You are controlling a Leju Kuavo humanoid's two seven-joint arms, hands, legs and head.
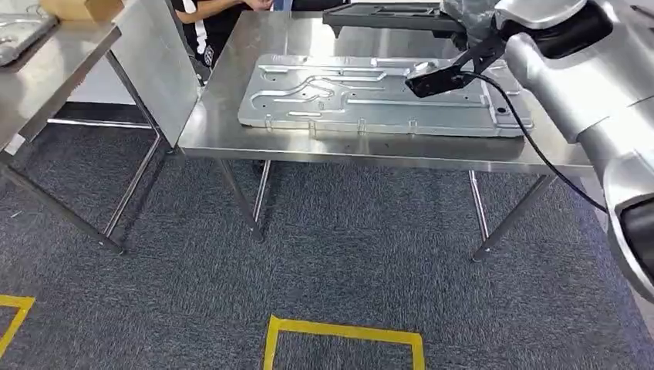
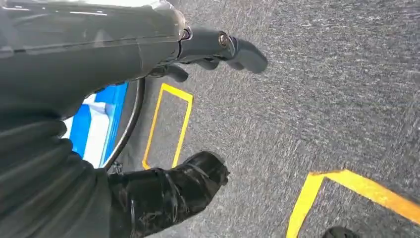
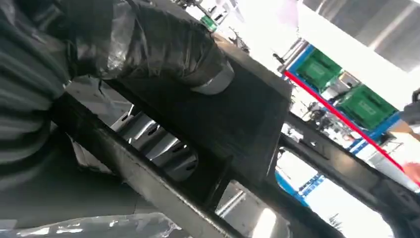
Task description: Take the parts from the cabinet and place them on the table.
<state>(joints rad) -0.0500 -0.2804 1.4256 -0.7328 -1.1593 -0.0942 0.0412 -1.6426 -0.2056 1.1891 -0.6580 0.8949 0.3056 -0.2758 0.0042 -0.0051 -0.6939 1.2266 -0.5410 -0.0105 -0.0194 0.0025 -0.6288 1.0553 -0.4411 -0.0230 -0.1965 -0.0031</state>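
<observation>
head view: a steel table (image 1: pixel 347 150) stands on grey carpet (image 1: pixel 308 270), bearing a large flat stamped metal panel (image 1: pixel 370 96) that lies across most of its top. above the far right of the table the right arm (image 1: pixel 586 69) reaches in, and a black frame part (image 1: pixel 385 15) is held up there, over the far edge of the table; whether it touches the tabletop i cannot tell. a second steel table (image 1: pixel 54 62) stands to the left, with a cardboard box (image 1: pixel 81 8) at its far edge. a person in dark clothes (image 1: pixel 204 23) stands behind the tables. yellow tape squares (image 1: pixel 343 333) mark the carpet.

right wrist view: the right hand (image 3: pixel 143 44), wrapped in dark covering, grips the black frame part (image 3: pixel 237 124), thumb pressed on its flat face; through the frame's openings the metal panel (image 3: pixel 158 144) shows below.

left wrist view: the left hand (image 2: pixel 218 49) hangs over the carpet (image 2: pixel 322 99) near a yellow tape square (image 2: pixel 168 124), fingers loosely curled, holding nothing.
</observation>
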